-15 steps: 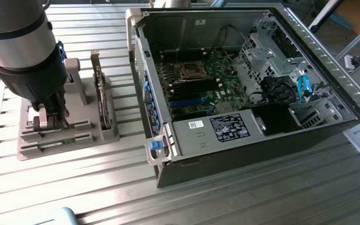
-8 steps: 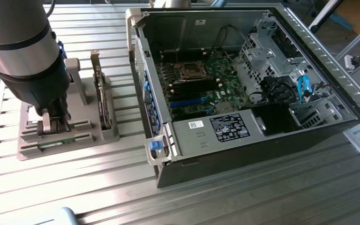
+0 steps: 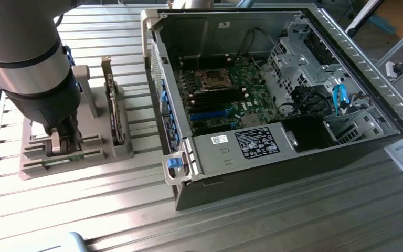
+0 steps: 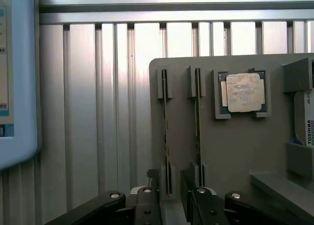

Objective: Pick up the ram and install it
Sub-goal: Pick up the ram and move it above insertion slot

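Presently, step in hand: the pick-up, at its approach. Nothing has been lifted and the install has not begun.
Computer case (image 3: 257, 184): lies open on the exterior view's right with its motherboard (image 3: 222, 97) exposed, well apart from the arm.
Holder (image 3: 40, 165): a grey slotted fixture on the exterior view's left. The arm stands right over it.
Gripper (image 4: 170, 205): released, jaws only partly open and grasping nothing. It is low over the near end of the holder, with one finger (image 4: 149, 208) on each side of a slot.
Ram (image 4: 165, 137): stands on edge in that slot, running away from the jaws and in line with the gap between them. It shows as little more than a dark sliver, so this reading is probably right rather than certain.
Second stick (image 4: 197, 132): greenish, on edge in the neighbouring slot, just beside one finger.
What the grasp calls for: by my judgement, the jaws must be centred squarely on the thin stick, clear of the neighbour, and then lift straight out of the slot.
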{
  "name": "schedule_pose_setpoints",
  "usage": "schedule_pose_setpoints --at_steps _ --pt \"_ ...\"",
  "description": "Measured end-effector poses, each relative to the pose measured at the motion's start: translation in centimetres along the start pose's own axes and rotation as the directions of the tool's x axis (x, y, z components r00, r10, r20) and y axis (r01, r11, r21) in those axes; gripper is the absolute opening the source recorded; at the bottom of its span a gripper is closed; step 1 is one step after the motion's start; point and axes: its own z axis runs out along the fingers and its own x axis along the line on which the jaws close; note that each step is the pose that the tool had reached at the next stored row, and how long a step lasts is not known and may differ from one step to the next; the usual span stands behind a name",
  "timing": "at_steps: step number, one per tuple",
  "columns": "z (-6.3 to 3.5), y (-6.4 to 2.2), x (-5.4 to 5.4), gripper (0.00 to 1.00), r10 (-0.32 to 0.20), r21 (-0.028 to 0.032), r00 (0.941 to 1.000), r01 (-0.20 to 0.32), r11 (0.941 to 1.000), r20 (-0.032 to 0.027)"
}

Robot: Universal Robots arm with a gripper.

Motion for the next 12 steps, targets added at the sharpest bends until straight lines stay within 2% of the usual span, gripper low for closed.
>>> schedule_pose_setpoints --at_steps 2,6,12 --pt "0.41 0.04 0.1 0.31 0.0 -0.0001 1.0 0.0 1.0 -0.0001" --pt "1.33 0.78 0.1 0.31 -0.002 -0.0001 1.0 0.002 1.0 -0.0002" --pt "2.0 1.23 0.1 0.31 -0.006 0.0 1.0 0.006 1.0 -0.0002"
